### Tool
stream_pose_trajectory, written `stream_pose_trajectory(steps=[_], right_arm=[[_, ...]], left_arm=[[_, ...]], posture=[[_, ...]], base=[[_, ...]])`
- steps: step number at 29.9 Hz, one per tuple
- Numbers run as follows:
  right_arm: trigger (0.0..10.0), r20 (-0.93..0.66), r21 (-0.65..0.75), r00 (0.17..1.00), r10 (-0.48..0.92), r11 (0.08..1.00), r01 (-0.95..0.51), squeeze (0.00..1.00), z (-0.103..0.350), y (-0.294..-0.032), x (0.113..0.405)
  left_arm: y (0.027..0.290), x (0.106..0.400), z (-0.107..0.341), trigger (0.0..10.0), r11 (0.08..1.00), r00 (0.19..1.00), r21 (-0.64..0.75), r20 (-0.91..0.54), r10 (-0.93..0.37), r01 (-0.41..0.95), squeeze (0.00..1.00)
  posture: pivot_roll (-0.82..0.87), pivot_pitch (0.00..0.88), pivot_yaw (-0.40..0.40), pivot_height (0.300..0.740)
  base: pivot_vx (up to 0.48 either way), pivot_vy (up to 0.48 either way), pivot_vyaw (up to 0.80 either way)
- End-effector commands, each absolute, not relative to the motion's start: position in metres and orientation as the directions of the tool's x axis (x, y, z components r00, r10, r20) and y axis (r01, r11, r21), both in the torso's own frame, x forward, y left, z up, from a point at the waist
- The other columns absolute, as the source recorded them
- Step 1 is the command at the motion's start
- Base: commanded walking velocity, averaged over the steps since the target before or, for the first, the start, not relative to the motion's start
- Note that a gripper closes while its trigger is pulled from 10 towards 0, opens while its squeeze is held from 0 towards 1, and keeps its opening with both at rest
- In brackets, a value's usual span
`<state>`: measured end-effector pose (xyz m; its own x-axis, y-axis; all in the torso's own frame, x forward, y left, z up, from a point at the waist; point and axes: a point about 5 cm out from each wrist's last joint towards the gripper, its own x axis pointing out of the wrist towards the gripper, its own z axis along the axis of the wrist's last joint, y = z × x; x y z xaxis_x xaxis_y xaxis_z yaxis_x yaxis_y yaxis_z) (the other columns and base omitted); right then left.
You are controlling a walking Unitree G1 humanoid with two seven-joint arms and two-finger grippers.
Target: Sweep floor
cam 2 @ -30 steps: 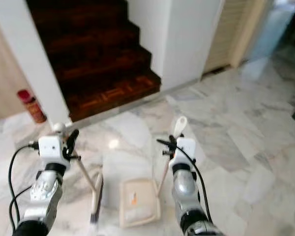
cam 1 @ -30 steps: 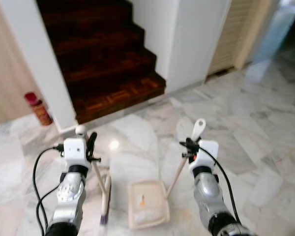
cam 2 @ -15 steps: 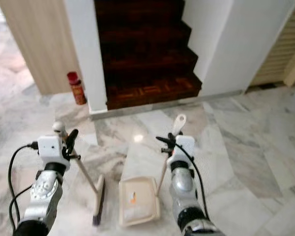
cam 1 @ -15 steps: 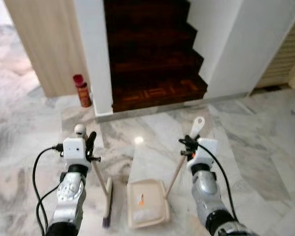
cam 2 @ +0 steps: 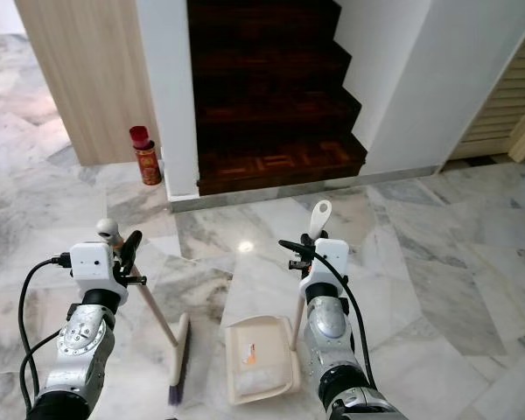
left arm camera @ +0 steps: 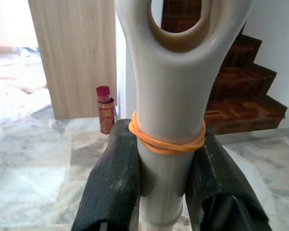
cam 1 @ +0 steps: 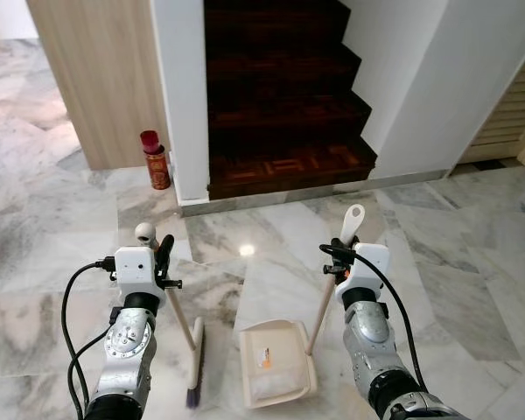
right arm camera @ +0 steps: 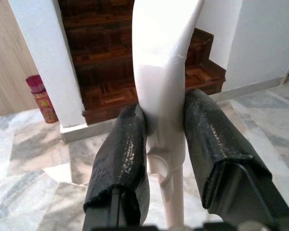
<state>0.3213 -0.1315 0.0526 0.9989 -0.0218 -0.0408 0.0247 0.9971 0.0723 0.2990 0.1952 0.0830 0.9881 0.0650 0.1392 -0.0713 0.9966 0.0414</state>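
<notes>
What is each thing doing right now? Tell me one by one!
Left end effector: shut on the broom handle.
Right end effector: shut on the dustpan handle.
Broom: tilted, bristles down on the floor.
Dustpan: flat on the floor, bits inside.
Red can: upright by the white wall.

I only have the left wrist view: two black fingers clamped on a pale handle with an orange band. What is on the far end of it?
Observer: A broom; its head rests on the marble floor just left of a dustpan.
Operator: Who has the dustpan?
Observer: The right gripper is shut on its upright handle; the left gripper holds the broom.
Operator: Anything in the pan?
Observer: A small orange bit and some pale dust lie inside.
Operator: What's ahead?
Observer: Dark wooden stairs, with a red can standing to their left.
</notes>
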Motion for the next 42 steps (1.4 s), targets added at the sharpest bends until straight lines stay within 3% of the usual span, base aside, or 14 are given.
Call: stream_pose_trajectory(steps=[1,42], right_arm=[[10.0,-0.015,0.076,0.999,-0.034,0.997,0.035,0.0,0.0584,-0.1347,0.3245],[10.0,-0.012,0.086,1.0,-0.018,0.996,0.019,0.0,0.0573,-0.1299,0.3229]], left_arm=[[0.189,0.3042,0.0948,10.0,0.998,0.981,0.042,0.19,0.045,-0.054,0.0],[0.1889,0.3025,0.0936,10.0,0.998,0.981,0.039,0.188,0.044,-0.052,0.0]], posture=[[0.01,0.041,-0.082,0.74],[0.01,0.018,-0.079,0.74]], base=[[0.0,0.319,0.0],[0.0,0.32,0.0]])
